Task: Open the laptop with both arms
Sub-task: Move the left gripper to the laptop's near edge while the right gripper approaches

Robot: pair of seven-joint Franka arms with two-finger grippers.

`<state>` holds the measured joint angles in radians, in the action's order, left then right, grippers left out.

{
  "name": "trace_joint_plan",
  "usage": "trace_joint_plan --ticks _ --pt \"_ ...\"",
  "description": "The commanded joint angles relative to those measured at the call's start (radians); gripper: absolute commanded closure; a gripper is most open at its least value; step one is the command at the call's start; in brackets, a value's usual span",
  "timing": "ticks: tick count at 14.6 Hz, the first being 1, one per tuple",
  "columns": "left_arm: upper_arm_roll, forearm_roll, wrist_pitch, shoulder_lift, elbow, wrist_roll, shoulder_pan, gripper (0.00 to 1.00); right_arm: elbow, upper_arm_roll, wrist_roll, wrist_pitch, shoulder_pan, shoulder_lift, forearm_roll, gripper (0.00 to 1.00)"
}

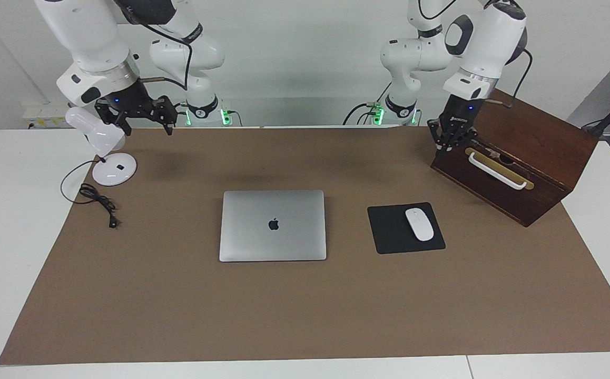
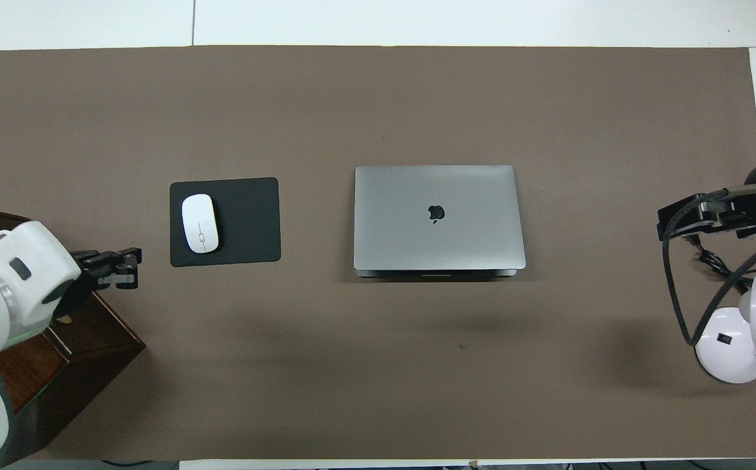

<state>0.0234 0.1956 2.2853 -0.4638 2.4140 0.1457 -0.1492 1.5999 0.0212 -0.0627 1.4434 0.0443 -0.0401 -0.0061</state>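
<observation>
Closed laptop [image 1: 273,225] flat mid-tabletop [image 1: 284,316], mouse pad [image 1: 392,234] beside it toward the left arm's end, left gripper [image 1: 451,141] raised over the wooden box [image 1: 526,163], right gripper [image 1: 141,117] raised by the lamp [image 1: 107,152], left jaws' state unclear, right jaws open.

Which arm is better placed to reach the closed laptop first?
Neither clearly. The left gripper hangs over the wooden box, the right gripper over the desk lamp, and the laptop lies closed about midway between them.
</observation>
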Motion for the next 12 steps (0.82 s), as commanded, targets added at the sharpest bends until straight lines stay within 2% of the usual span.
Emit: trace_joint_plan --ticks 1,3,6,12 --pt "-0.011 0.016 0.132 -0.108 0.16 0.017 -0.073 1.0 0.046 -0.001 0.027 0.028 0.011 -0.034 0.015 0.04" --pt "-0.011 0.016 0.261 -0.133 0.256 0.017 -0.134 1.0 0.077 -0.001 0.032 0.032 0.016 -0.05 0.015 0.04" --pt "-0.011 0.018 0.371 -0.133 0.315 0.017 -0.213 1.0 0.089 -0.003 0.041 0.037 0.019 -0.053 0.015 0.04" --pt "-0.011 0.018 0.607 -0.069 0.388 0.017 -0.36 1.0 0.123 -0.001 0.038 0.058 0.04 -0.075 0.015 0.04"
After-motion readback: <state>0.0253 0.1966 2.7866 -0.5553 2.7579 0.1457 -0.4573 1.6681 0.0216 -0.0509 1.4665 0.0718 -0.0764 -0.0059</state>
